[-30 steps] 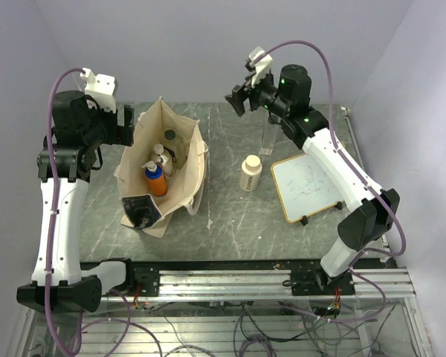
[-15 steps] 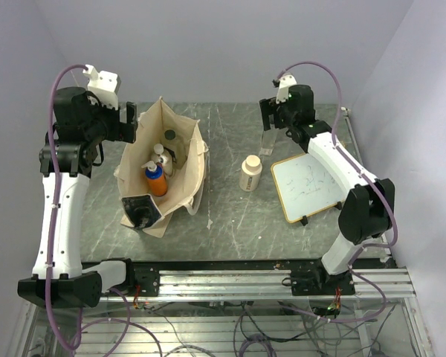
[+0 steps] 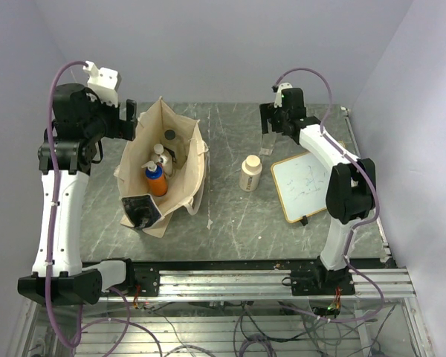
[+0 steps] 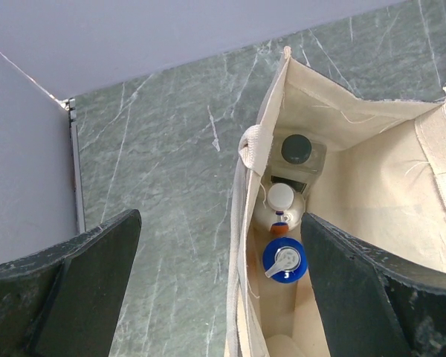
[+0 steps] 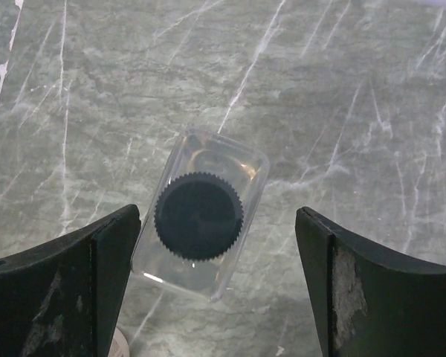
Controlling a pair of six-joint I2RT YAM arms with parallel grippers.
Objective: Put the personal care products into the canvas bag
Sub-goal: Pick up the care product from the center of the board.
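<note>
The canvas bag (image 3: 192,160) stands open at the left. Inside it are a blue-and-orange bottle (image 3: 156,181), a white-capped silver bottle (image 3: 161,155) and a clear dark-capped bottle (image 3: 170,137). My left gripper (image 3: 126,123) is open and empty, high over the bag's left rim. In the left wrist view the bag (image 4: 372,171) holds the blue pump top (image 4: 284,262), the white cap (image 4: 280,199) and the dark cap (image 4: 296,149). The cream bottle (image 3: 250,172) stands on the table. My right gripper (image 3: 271,123) is open above the second clear bottle (image 3: 268,141), whose dark cap (image 5: 199,216) sits between the fingers, nearer the left one.
A wood-framed whiteboard (image 3: 306,184) lies on the table at the right, just past the cream bottle. The table (image 3: 230,216) is grey-green marble, with walls close behind and on both sides. A metal rail (image 3: 230,281) runs along the near edge.
My right arm has swung right and down from high above the table to just over the clear bottle. My left gripper has risen slightly.
</note>
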